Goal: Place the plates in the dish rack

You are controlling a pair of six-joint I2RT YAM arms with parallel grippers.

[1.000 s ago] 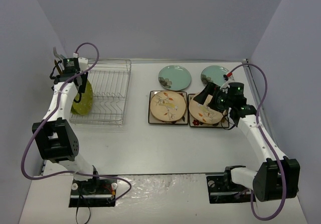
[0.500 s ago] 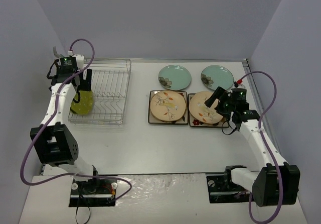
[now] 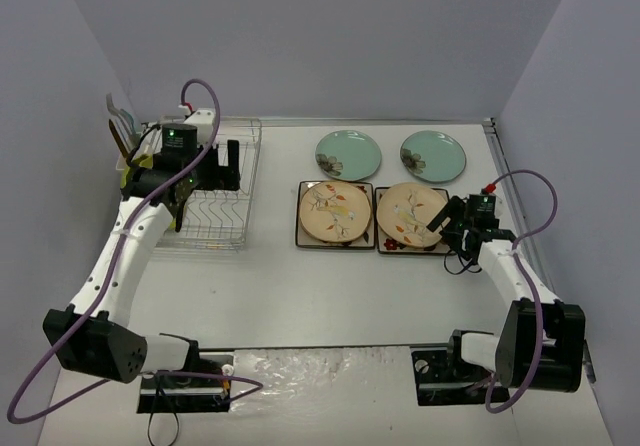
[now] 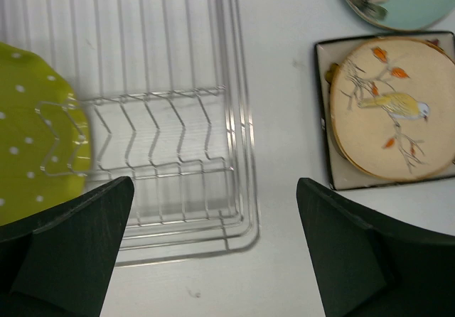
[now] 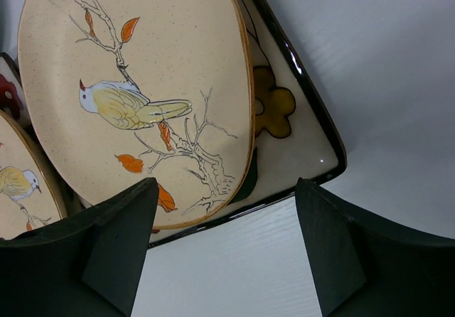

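Note:
The silver wire dish rack [image 3: 215, 216] stands at the left and holds a lime-green dotted plate [image 3: 141, 162] at its left end; the plate also shows in the left wrist view [image 4: 32, 146]. My left gripper [image 3: 227, 166] hovers open and empty over the rack [image 4: 170, 132]. Two cream bird-and-branch round plates [image 3: 335, 211] [image 3: 410, 214] each lie on a square dark-rimmed plate [image 3: 304, 239] [image 3: 384, 245]. Two pale teal plates [image 3: 348, 154] [image 3: 432, 156] lie behind them. My right gripper [image 3: 447, 216] is open, low by the right cream plate [image 5: 142, 89] and its square plate [image 5: 306, 132].
A white utensil holder [image 3: 125, 146] with utensils stands at the rack's far left end. Grey walls close in the table on the left, back and right. The right arm's cable [image 3: 530, 191] loops near the table's right edge.

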